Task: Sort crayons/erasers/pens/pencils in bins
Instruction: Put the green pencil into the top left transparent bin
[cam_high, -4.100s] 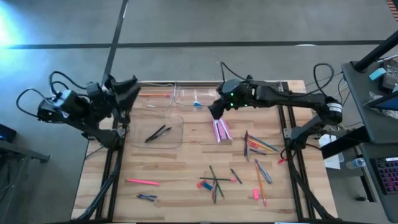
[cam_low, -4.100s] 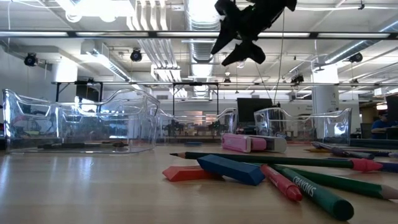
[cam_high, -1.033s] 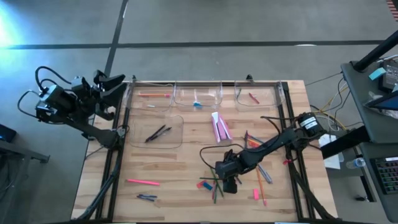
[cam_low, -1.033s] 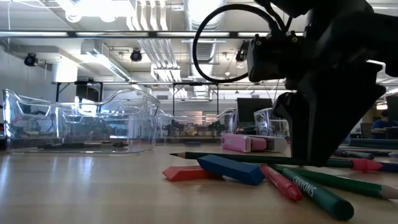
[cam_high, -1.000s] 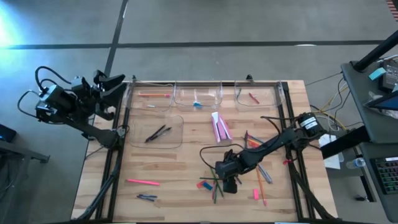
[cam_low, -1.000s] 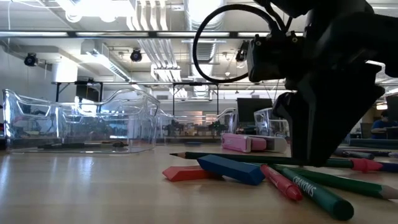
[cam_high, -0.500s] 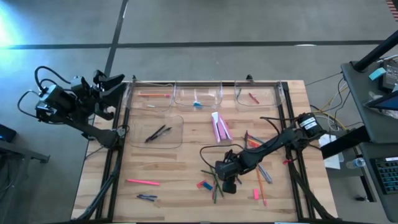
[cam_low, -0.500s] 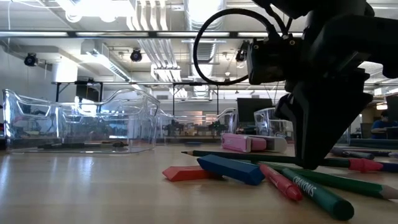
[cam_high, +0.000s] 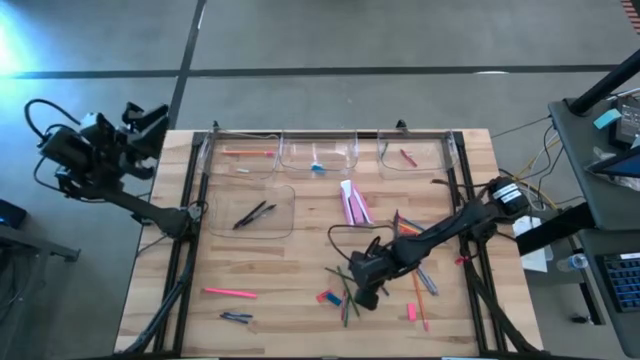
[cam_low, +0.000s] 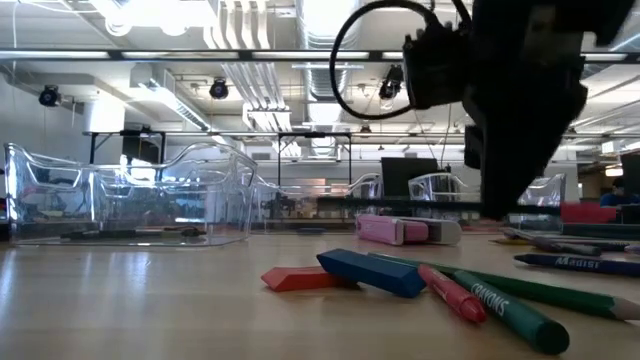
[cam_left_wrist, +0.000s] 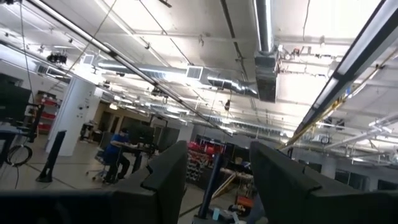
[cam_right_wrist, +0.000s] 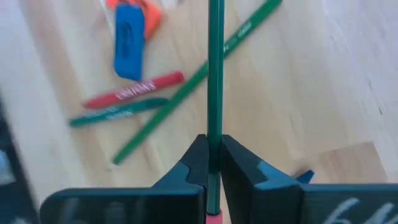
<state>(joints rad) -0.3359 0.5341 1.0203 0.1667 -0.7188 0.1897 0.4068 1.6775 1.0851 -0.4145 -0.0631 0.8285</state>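
While the right gripper (cam_right_wrist: 209, 167) hung above the near-centre clutter, its jaws were clamped on a green pencil (cam_right_wrist: 215, 74), long axis running straight out ahead between them, off the surface (cam_high: 270, 270). Bins (cam_high: 318, 152) lined the far edge, close together, over open board. Blue eraser (cam_right_wrist: 129, 41) lay below. Left gripper (cam_left_wrist: 214, 180) parked off the far-left corner, jaws apart, empty

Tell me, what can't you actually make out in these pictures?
- Right gripper, low view: fingertips and the green pencil blend into a dark silhouette.
- Pencil's back end: cut off by the right wrist view's edge.
- Bins, high view: blue item in the middle one too small to name.
- Left gripper: its view faces the ceiling, so no table shows.
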